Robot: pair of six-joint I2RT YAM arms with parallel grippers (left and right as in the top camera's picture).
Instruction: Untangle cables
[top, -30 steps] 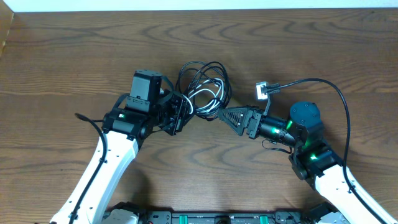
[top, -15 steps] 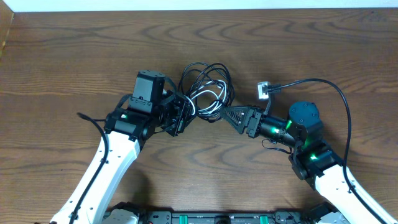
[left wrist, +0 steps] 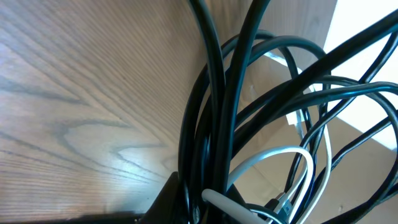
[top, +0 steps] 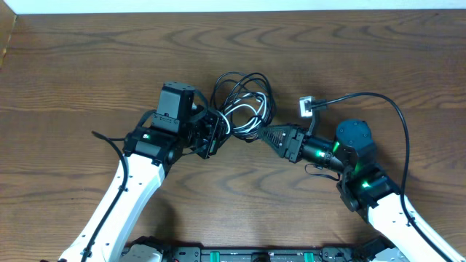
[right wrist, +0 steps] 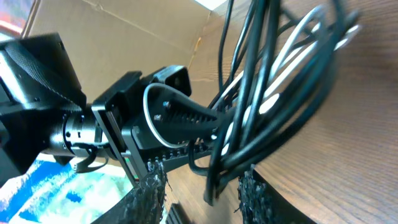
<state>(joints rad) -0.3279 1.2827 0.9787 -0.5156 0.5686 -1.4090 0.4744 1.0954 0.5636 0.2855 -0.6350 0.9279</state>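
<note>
The cables lie as a looped bundle of thin black cable with a white cable inside it, at the table's middle between my two grippers. My left gripper is shut on the bundle's left side. In the left wrist view, black strands and a white loop rise out of its jaws. My right gripper points at the bundle's lower right edge. In the right wrist view its fingers stand apart with hanging black strands between them.
A thicker black arm cable with a small grey wrist camera arcs to the right of the bundle. The left gripper's body shows just behind the bundle in the right wrist view. The wooden table's far edge runs along the top.
My left gripper has shifted slightly right and carried the bundle with it. My right gripper has partly closed its jaws.
</note>
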